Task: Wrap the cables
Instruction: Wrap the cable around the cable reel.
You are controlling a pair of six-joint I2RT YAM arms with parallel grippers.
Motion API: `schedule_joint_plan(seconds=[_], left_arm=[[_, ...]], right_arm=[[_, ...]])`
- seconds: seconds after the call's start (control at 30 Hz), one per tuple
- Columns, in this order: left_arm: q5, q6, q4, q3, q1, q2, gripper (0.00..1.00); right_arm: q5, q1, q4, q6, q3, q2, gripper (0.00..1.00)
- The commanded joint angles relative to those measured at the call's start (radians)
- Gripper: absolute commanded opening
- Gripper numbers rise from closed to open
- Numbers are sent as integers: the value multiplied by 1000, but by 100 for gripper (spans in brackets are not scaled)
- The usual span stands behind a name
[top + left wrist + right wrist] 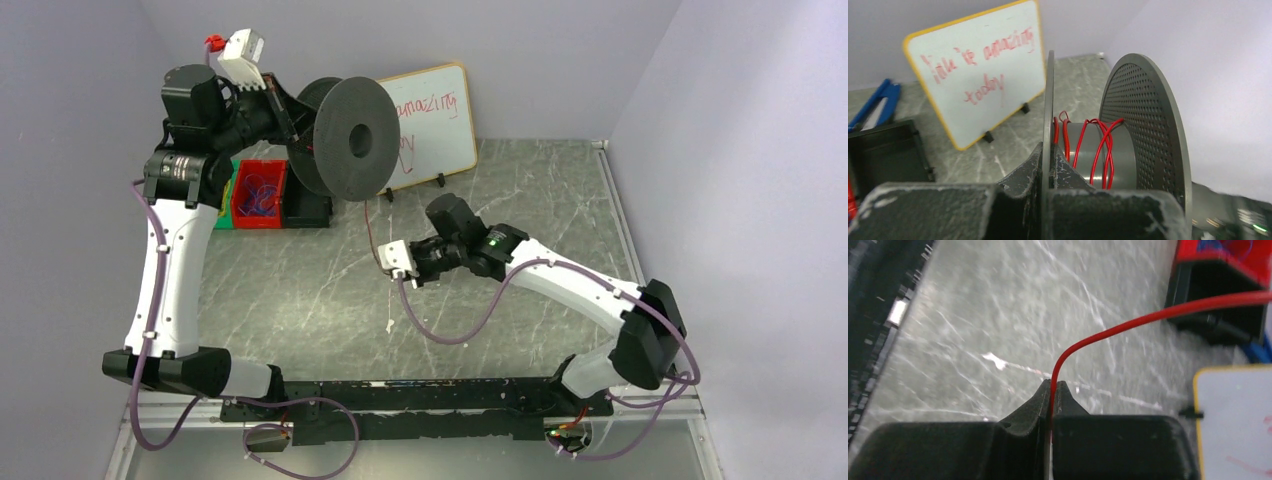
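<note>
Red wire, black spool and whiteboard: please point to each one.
red wire [1148,315], right wrist view, its curved free stretch
black spool [340,115], top external view, front flange
whiteboard [978,75], left wrist view, white face

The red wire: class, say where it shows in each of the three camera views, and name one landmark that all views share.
Top external: red wire runs thin from the black spool down to the right gripper, near centre.
Left wrist: wound on the spool's hub, centre right.
Right wrist: rises from that gripper's shut tips, curving to the right edge.
Shared landmark: the whiteboard, in all three.
</note>
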Motion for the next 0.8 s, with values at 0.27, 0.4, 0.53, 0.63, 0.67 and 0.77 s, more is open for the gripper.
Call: schedule_joint_plan(seconds=[0.27,0.4,0.53,0.63,0.67,0.77], left_arm=[[-359,313,37,-202,-146,-57,3],[-382,453,33,-259,-184,-78,2],[-330,598,-1,-285,-217,-97,2],[-257,660,-42,-280,-223,-108,3],[-238,674,-51,-277,-225,-113,2],[-170,712,-94,-261,-228,-116,2]], right_arm=[[11,86,-479,-1,648,60,0],[81,83,-478,40,733,83,0],[193,45,-396,80,722,86,0],[226,-26,-347,122,710,105,0],[233,-53,-336,131,707,111,0],[240,-111,-317,135,698,128,0]])
